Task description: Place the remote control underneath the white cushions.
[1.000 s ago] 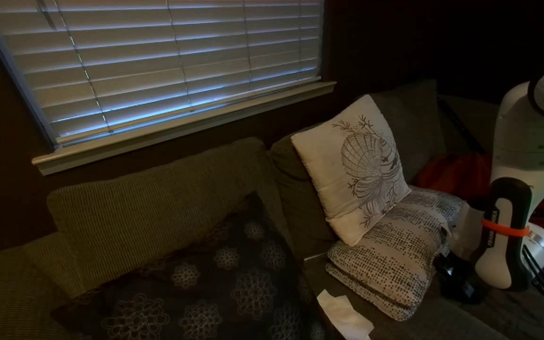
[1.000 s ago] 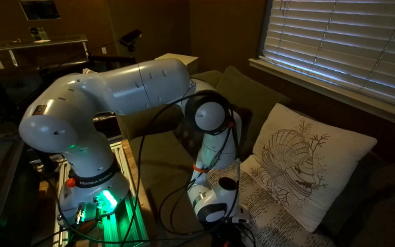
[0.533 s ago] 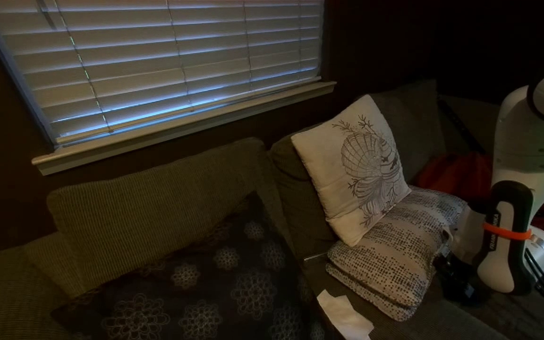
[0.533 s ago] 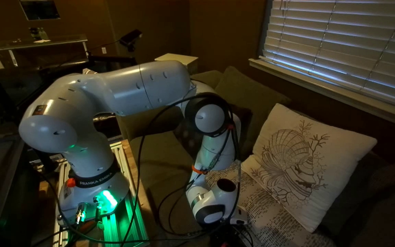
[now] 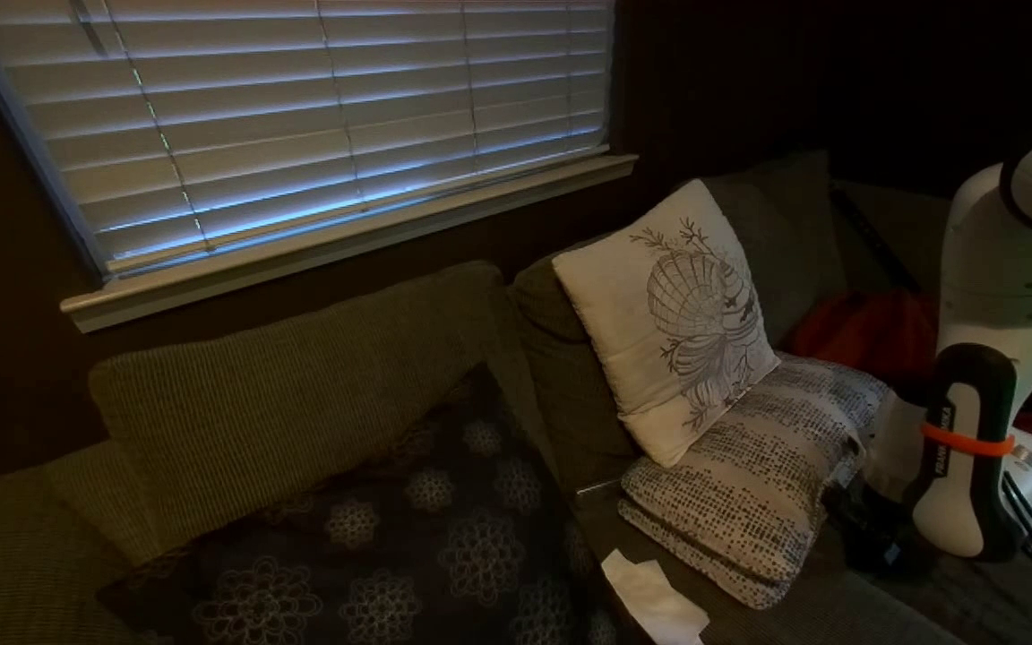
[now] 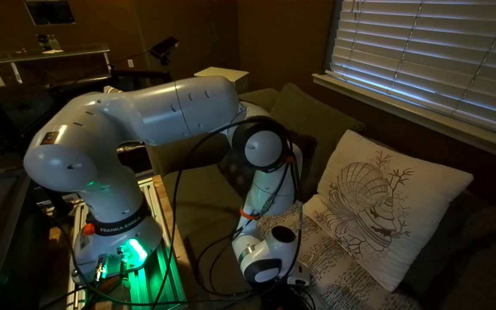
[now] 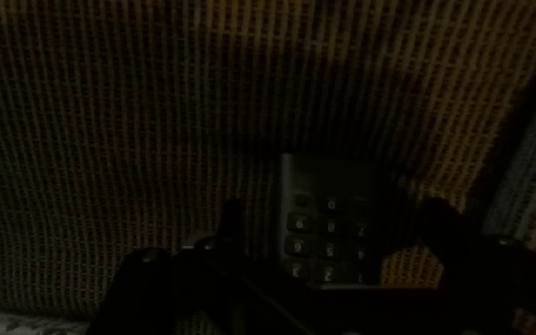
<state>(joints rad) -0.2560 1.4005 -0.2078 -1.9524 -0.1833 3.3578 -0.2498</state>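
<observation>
I've edged the pincer (image 7: 334, 208) slightly away from the speckled cushion (image 5: 731, 488), jaws apart, flanking the remote (image 7: 326, 236); tucking probably awaits a grip.

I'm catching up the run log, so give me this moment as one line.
remote control: on sofa fabric, visible part uncovered | tool: open, astride remote control, not gripping | shell cushion: propped on speckled cushion

Low light, bluish edges, one green glare

Both exterior views are dim; bluish light seeps through the blinds (image 5: 346, 116). In an exterior view, a green lamp (image 6: 136, 252) glares on the robot base (image 6: 110, 239). The wrist view is darkest and soft: warm patches cross the upholstery (image 7: 258, 28), shadow dulls the remote control (image 7: 331, 225), and the gripper (image 7: 335, 207) is a near-black silhouette.
</observation>
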